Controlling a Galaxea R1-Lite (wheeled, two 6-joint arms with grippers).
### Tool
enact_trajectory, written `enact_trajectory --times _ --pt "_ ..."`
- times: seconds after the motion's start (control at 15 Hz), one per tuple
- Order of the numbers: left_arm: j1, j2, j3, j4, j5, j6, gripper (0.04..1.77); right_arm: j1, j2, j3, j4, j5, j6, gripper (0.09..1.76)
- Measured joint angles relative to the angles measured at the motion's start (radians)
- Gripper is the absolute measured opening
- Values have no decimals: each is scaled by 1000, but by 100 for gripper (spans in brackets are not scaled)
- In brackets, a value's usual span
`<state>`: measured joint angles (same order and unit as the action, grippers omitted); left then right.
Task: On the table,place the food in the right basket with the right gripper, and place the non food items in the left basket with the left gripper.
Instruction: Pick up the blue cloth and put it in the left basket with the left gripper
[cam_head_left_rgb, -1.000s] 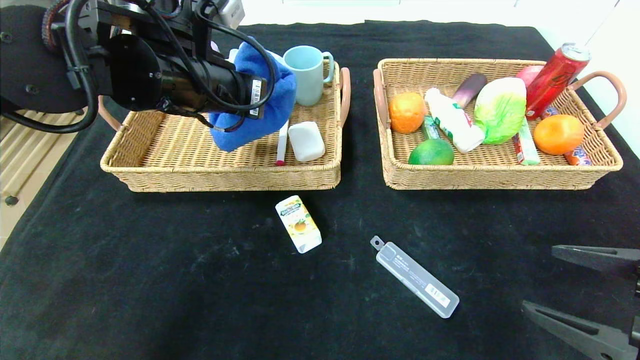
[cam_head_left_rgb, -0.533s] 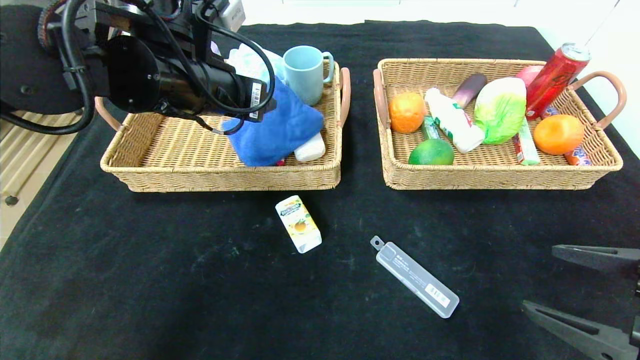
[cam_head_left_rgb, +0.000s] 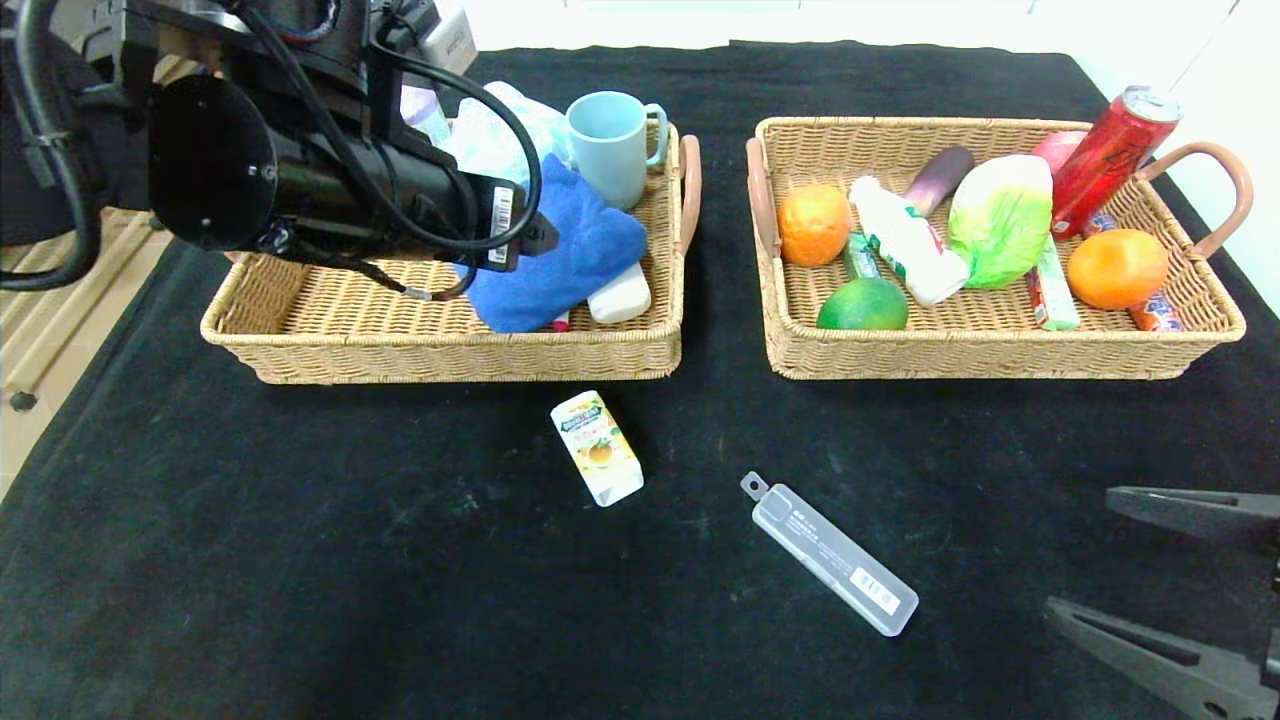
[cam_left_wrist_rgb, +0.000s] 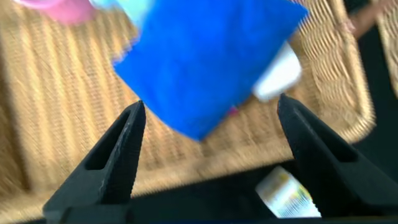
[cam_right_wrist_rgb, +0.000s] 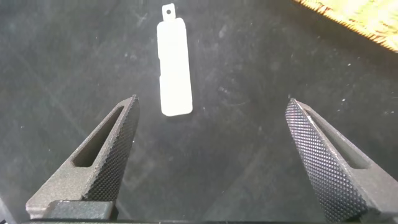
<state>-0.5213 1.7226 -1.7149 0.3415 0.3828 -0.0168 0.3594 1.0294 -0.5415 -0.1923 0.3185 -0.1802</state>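
Right gripper (cam_head_left_rgb: 1165, 590): black two-fingered robot hand at the near right edge of the table, fingers spread wide, holding nothing; in its wrist view (cam_right_wrist_rgb: 211, 155) the clear case lies on the cloth beyond the fingertips.

Table (cam_head_left_rgb: 300, 560): large flat surface under black cloth with pale scuffs.

Long clear plastic case with barcode label (cam_head_left_rgb: 830, 553): flat on the cloth, near centre-right, lying diagonally, hang-tab end pointing away toward the baskets. Apart from both baskets.

Small white-yellow carton (cam_head_left_rgb: 597, 447): flat on the cloth, left of the case, just in front of the left basket's near wall, not touching it.

Left basket (cam_head_left_rgb: 440, 350): rectangular tan wicker tray with brown loop handles. Contents: folded blue towel (cam_head_left_rgb: 570, 255) lying toward the right end, partly over a white rounded bar (cam_head_left_rgb: 622, 293); pale blue mug (cam_head_left_rgb: 610, 145) upright at the far right corner; a pale wrapped item behind the towel, identity unclear.

Left gripper (cam_left_wrist_rgb: 208, 155): black robot hand with black cables, held above the left basket, fingers parted wide and empty, the towel lying beyond the tips.

Right basket (cam_head_left_rgb: 1000, 350): matching wicker tray. Contents: green-white cabbage (cam_head_left_rgb: 1000, 220); white bottle with green-red label (cam_head_left_rgb: 905, 240) lying beside it; two oranges (cam_head_left_rgb: 813, 223); green round fruit (cam_head_left_rgb: 863, 305); purple eggplant (cam_head_left_rgb: 940, 178); red can (cam_head_left_rgb: 1112, 158) leaning at the far right corner.
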Motion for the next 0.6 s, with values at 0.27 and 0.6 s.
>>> enact_trajectory --times 0.27,0.6 --pt "-75 -50 29 205 8 -248 162 -2 -4 -1 1 0 -1 171" --pt "-127 -51 29 296 -5 -396 166 -1 0 3 0 -1 0 171"
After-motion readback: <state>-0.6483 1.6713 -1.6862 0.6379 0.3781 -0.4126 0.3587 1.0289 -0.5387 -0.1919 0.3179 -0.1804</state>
